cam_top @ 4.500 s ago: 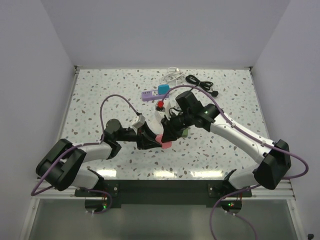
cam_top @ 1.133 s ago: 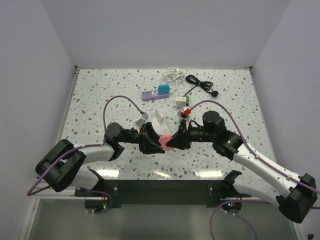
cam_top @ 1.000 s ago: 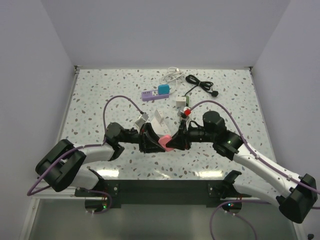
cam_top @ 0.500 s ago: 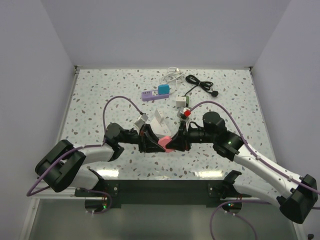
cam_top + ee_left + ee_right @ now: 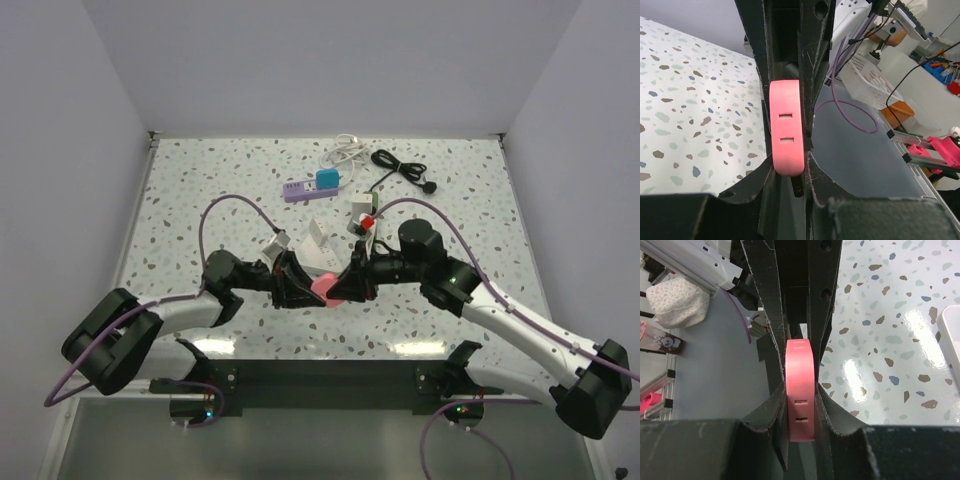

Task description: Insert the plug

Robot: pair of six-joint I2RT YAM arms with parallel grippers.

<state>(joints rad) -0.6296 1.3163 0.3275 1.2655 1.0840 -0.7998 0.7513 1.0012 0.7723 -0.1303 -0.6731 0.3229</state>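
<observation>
A pink socket block [image 5: 324, 287] with two slots hangs well above the table's near middle, held from both sides. My left gripper [image 5: 303, 285] is shut on its left end. My right gripper [image 5: 346, 284] is shut on its right end. In the left wrist view the block [image 5: 785, 135] sits between my fingers [image 5: 816, 175] at the gripper [image 5: 787, 169], with a short black prong [image 5: 797, 186] under it. In the right wrist view the block [image 5: 800, 370] is clamped in the gripper [image 5: 801, 412]. A black cable with a plug [image 5: 431, 187] lies at the back right.
At the back of the table lie a purple strip [image 5: 296, 190], a blue adapter [image 5: 328, 180], a white cable [image 5: 345, 150] and a white adapter [image 5: 360, 200]. A white block [image 5: 318, 240] lies just behind the grippers. Walls close in on both sides.
Both grippers and the pink block have risen slightly. The left arm's elbow has swung lower. The left gripper has closed further; the right hold is unchanged.
</observation>
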